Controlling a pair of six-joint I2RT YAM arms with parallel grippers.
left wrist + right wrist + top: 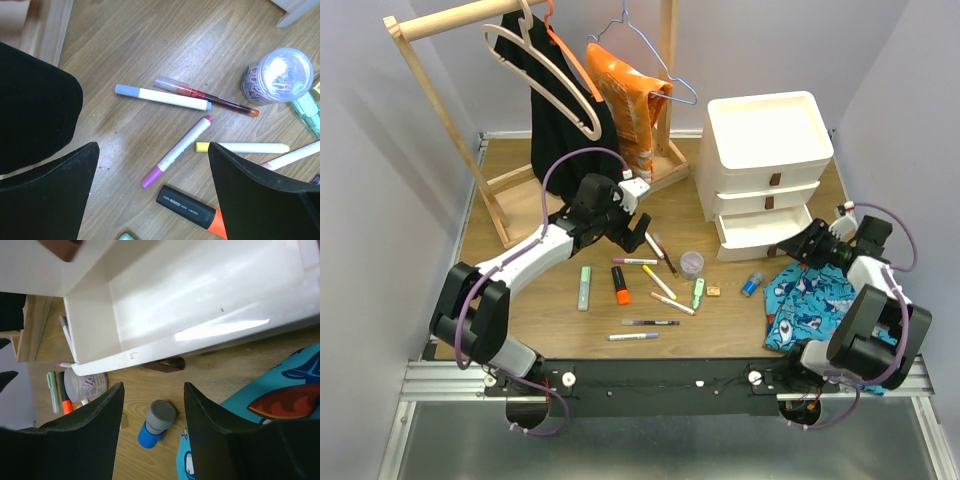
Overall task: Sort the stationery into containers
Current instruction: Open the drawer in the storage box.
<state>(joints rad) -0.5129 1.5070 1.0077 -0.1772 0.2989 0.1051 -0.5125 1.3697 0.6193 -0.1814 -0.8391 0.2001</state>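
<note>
Pens (658, 282) and an orange highlighter (620, 285) lay scattered left of the white drawer unit (765, 150). Its bottom drawer (755, 232) stood pulled out. The left gripper (152, 147) hung spread above the pens. The right gripper (154, 387), jaws apart, hovered before that drawer.

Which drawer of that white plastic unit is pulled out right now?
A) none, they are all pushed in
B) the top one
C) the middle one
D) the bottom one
D: the bottom drawer of the drawer unit juts out in front of the two above it, and the right wrist view looks into its open white inside.
</note>
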